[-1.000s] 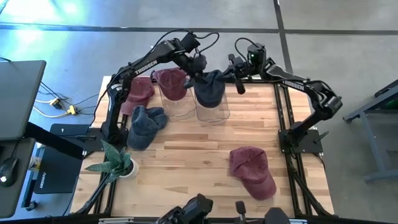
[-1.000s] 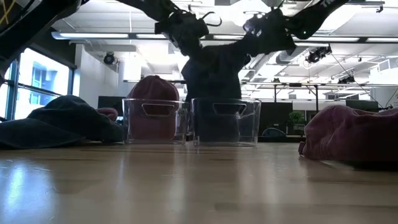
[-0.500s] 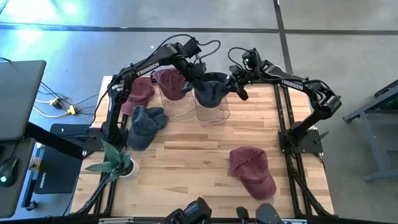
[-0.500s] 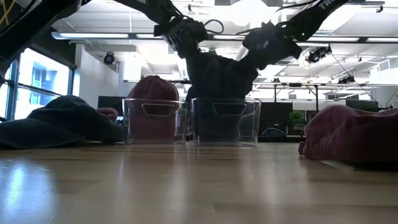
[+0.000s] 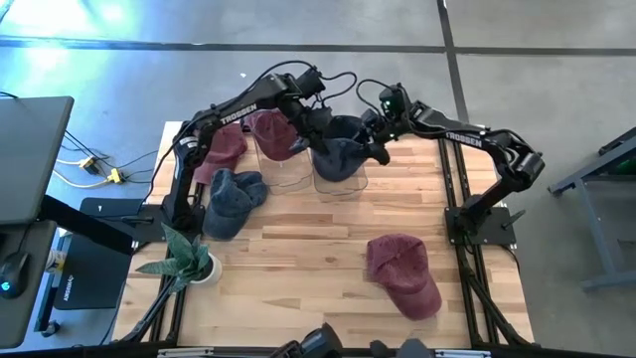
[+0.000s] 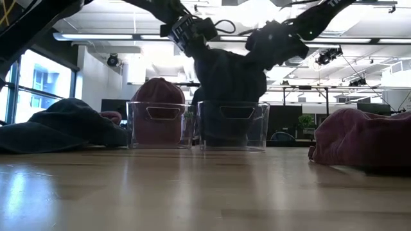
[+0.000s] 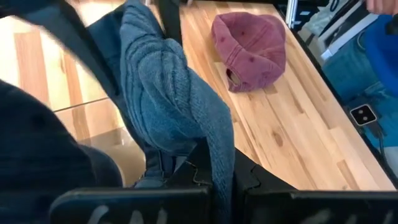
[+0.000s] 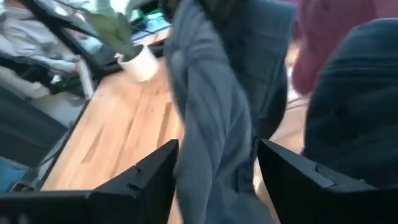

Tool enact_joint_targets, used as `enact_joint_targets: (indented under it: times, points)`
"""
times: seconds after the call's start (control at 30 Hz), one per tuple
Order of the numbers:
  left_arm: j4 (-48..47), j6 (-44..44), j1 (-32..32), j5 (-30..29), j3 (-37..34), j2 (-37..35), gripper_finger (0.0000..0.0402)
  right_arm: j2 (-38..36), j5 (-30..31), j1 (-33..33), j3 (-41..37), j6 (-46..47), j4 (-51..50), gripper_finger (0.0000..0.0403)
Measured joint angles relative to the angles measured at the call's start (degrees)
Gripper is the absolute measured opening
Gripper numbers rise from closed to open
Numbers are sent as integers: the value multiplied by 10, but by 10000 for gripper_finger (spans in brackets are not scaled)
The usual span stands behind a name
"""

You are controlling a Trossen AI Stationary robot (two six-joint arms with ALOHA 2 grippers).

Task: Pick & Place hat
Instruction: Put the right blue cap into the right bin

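Note:
A dark blue hat (image 5: pixel 338 147) sags into the right one of two clear bins (image 6: pixel 234 127) at the table's far side, its crown bulging above the rim. My left gripper (image 5: pixel 316 117) is shut on the hat's left side. My right gripper (image 5: pixel 376 139) is at its right side, open, with a fold of the blue cloth (image 8: pixel 211 149) running between its fingers (image 8: pixel 146 180). The left bin (image 6: pixel 160 125) holds a maroon hat (image 5: pixel 273 131). My left gripper pinches a bunched fold of the blue hat's cloth (image 7: pixel 219 163) between its two shut fingers, coming at it slanting down from the table's far left. The hat hangs below the fingers into the right bin. My right gripper has the cloth between its open fingers; whether they touch it I cannot tell.
On the table lie a second maroon hat (image 5: pixel 224 144) at the far left, another blue hat (image 5: pixel 234 199) nearer, and a third maroon hat (image 5: pixel 402 273) at the near right. A potted plant (image 5: pixel 189 261) stands at the left edge. The table's middle is bare wood.
The blue hat, which hung stretched between both grippers above the right bin, has sunk and bulged out into the bin. My right gripper has come down and a little toward the table's near side with it.

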Motion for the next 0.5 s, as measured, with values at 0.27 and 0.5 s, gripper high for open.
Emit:
enact_joint_targets:
  times: [0.27,0.5]
  points:
    - [0,-7,-16,-40,0,0,1,0,-65,37,0,72,24,161]
    - [-6,-74,-17,-14,0,0,14,0,-156,40,0,109,19,11]
